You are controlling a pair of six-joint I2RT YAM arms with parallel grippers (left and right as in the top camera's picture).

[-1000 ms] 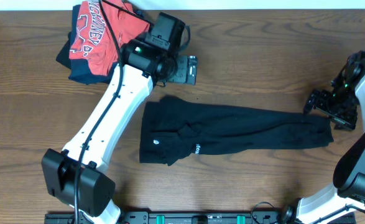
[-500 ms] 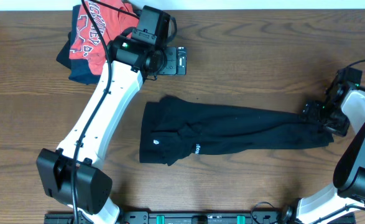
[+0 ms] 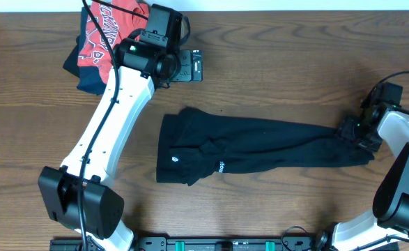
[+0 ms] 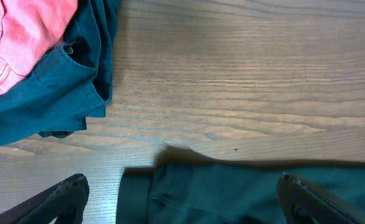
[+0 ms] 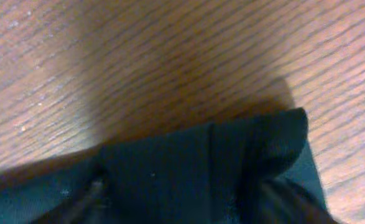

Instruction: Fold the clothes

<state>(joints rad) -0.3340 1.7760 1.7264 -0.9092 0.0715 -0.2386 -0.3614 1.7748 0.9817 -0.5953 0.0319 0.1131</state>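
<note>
The black T-shirt (image 3: 260, 146) lies on the table folded into a long strip, with a small white emblem (image 3: 174, 161) near its left end. My left gripper (image 3: 190, 66) is open and empty, above the shirt's left end and apart from it; the left wrist view (image 4: 182, 179) shows the shirt's edge (image 4: 232, 193) between its spread fingers. My right gripper (image 3: 350, 131) sits at the shirt's right end. In the right wrist view its fingers (image 5: 188, 199) are apart with black fabric (image 5: 170, 168) between them.
A red shirt with white lettering (image 3: 103, 35) lies on a dark navy garment (image 3: 86, 77) at the back left, next to my left gripper; both show in the left wrist view (image 4: 20, 37), (image 4: 64, 87). Bare wooden table (image 3: 295, 63) surrounds the black shirt.
My left gripper has moved back and left towards the red shirt pile. My right gripper has moved down and left onto the black shirt's right end.
</note>
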